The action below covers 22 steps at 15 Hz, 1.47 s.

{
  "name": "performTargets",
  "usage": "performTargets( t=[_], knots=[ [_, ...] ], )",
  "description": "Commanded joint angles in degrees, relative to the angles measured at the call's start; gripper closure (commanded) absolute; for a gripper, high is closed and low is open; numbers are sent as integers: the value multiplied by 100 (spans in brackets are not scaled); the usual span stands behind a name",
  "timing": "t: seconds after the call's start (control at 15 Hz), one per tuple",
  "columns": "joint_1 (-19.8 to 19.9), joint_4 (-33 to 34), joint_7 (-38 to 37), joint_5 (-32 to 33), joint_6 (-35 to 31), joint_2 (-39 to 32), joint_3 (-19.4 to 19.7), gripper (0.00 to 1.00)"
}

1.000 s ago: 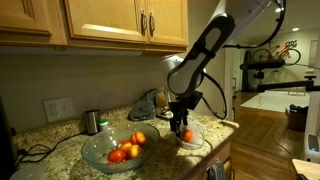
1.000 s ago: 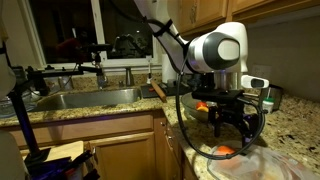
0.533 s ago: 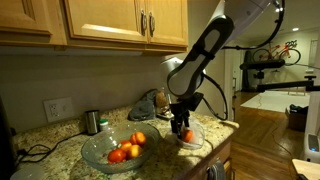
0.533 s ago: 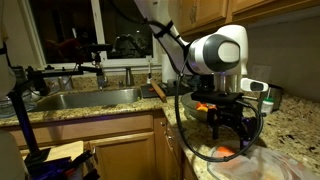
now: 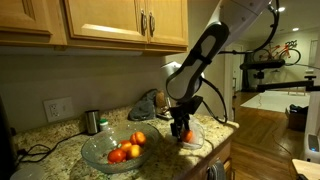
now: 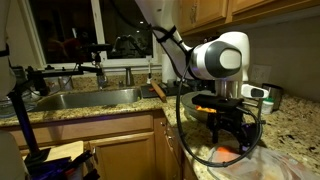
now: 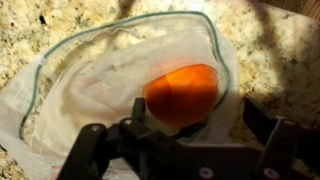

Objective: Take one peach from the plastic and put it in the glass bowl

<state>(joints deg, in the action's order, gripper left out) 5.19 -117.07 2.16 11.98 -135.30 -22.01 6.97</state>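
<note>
Granite countertop (image 5: 60, 140) ran beneath wooden cabinets (image 5: 110, 20) in an exterior view. The glass bowl (image 5: 90, 148) sat on the left near the counter's front edge, with several orange-red fruits (image 5: 125, 150) inside it. A steel cup (image 5: 92, 121) stood farther back by the wall. Right of the bowl, and apart from it, the plastic (image 5: 194, 146) lay on the stone with the peach (image 5: 186, 137) in it. The arm (image 5: 205, 50) sloped down from the upper right, bent at the wrist and pointed the gripper (image 5: 181, 131) straight down over the peach.

Past a sink (image 6: 85, 98) on the left, an exterior view showed the gripper (image 6: 232, 133) hanging vertically at the counter's near edge. The peach (image 6: 224, 152) glowed just below its fingers, and the plastic (image 6: 262, 166) was crumpled to the right.

From the wrist, the plastic (image 7: 90, 85) spread flat on the granite. Its long axis ran from near left to far right, and its greenish rim gaped up toward the camera. The peach (image 7: 182, 93) rested toward the right of the bag. It was almost round, only slightly broader left to right, so no clear direction could be read from it. The jaws stood spread as wide as they go, one dark finger (image 7: 92, 150) on the left and one on the right. The peach lay between them, and they gripped nothing.
</note>
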Motion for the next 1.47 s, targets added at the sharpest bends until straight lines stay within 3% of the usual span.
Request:
performTargets(
  t=[0.0,1.4],
  knots=[
    [57,141,124,-98,298,-26,-21,0],
    [106,327,54,-50,1015,-29,32,0]
  ],
)
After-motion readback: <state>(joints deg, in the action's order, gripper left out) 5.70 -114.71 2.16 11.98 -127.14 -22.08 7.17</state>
